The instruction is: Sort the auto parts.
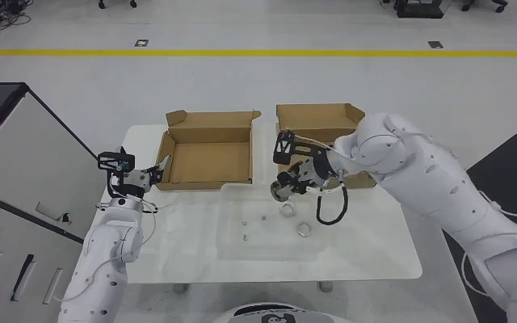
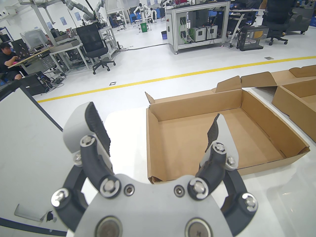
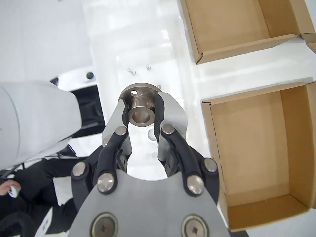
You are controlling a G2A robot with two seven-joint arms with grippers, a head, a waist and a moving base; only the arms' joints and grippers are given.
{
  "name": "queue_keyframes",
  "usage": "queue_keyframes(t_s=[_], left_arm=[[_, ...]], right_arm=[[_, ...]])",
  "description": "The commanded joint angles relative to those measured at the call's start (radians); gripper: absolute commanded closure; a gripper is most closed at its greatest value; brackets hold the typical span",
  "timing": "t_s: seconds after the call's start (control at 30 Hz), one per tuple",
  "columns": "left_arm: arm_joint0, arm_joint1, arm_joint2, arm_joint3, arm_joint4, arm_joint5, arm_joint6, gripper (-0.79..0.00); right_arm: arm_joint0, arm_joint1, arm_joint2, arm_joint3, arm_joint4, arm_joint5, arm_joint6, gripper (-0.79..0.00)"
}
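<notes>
Meanwhile, the left gripper (image 2: 155, 114) is hovering spread wide just left of the left box (image 1: 206, 160). Right of that box, above the table (image 1: 363, 242), the right gripper (image 1: 284, 188) is pinching a flanged bushing (image 3: 141, 117) by its smooth round sleeve. Being flange-heavy, it is probably risking a slip or twist. Its long axis is running along the gripper's reach, with the flange pointing down toward the table.
</notes>
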Motion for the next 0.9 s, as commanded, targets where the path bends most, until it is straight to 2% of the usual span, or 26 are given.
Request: queue_keyframes(t_s=[0.0,0.17,0.37,0.63,0.87], left_arm=[[0.000,0.000,0.000,0.000,0.000,0.000,0.000,-0.785],[0.000,0.000,0.000,0.000,0.000,0.000,0.000,-0.785],[0.000,0.000,0.000,0.000,0.000,0.000,0.000,-0.785],[0.000,0.000,0.000,0.000,0.000,0.000,0.000,-0.785],[0.000,0.000,0.000,0.000,0.000,0.000,0.000,-0.785]], right_arm=[[-0.069,0.022,0.065,0.048,0.106,-0.052,-0.037,0.000],[-0.212,0.060,0.170,0.107,0.379,-0.208,-0.074,0.000],[-0.294,0.084,0.176,0.046,0.620,-0.279,-0.145,0.000],[-0.268,0.097,0.120,-0.092,0.843,-0.342,-0.208,0.000],[-0.188,0.079,0.063,-0.202,1.000,-0.376,-0.241,0.000]])
